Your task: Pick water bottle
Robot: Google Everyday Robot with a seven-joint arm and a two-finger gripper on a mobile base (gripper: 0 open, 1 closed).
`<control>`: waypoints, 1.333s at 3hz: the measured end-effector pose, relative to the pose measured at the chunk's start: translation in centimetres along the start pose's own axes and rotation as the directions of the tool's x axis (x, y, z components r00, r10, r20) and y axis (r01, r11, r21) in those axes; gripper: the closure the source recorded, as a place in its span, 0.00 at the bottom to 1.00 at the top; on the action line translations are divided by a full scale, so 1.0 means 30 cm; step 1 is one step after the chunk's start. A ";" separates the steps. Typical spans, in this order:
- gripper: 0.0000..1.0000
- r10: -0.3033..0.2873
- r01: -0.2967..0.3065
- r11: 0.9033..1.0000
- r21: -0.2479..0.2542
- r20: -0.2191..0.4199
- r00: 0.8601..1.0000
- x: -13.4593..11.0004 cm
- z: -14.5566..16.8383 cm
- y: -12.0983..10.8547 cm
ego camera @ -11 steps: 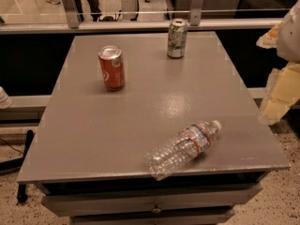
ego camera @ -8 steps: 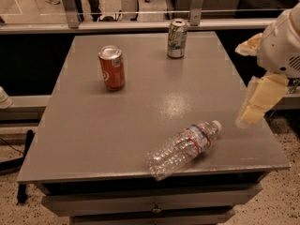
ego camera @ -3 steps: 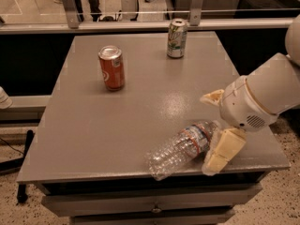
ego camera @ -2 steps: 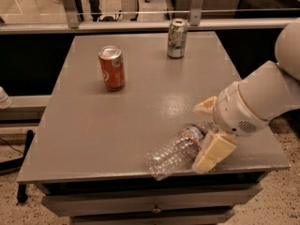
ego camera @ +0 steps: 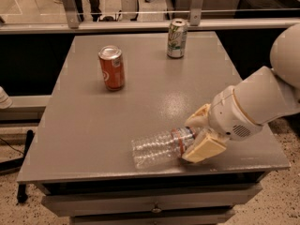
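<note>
The water bottle point(ego camera: 157, 147), clear ribbed plastic with a red-white-blue label band, lies on its side near the front edge of the grey table point(ego camera: 93, 125). Its cap end is hidden behind my gripper. My gripper point(ego camera: 189, 140) comes in from the right and is down at the table. It is open, with one cream finger on the far side of the bottle's label end and the other finger point(ego camera: 202, 149) on the near side. The bottle rests on the table.
An orange-red can point(ego camera: 111, 67) stands upright at the table's back left. A pale green-white can point(ego camera: 177, 38) stands at the back middle. My white arm point(ego camera: 262, 102) fills the right side. A glass railing runs behind the table.
My gripper has come down from the right and moved left over the bottle's cap end. The bottle has slid a little left and turned flatter. The cans have not moved.
</note>
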State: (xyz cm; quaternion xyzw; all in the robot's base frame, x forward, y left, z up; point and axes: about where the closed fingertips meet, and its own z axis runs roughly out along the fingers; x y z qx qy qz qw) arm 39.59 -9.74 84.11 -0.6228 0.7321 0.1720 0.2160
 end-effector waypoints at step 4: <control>1.00 0.088 -0.096 0.990 0.107 0.074 0.993 -0.169 -0.166 -0.137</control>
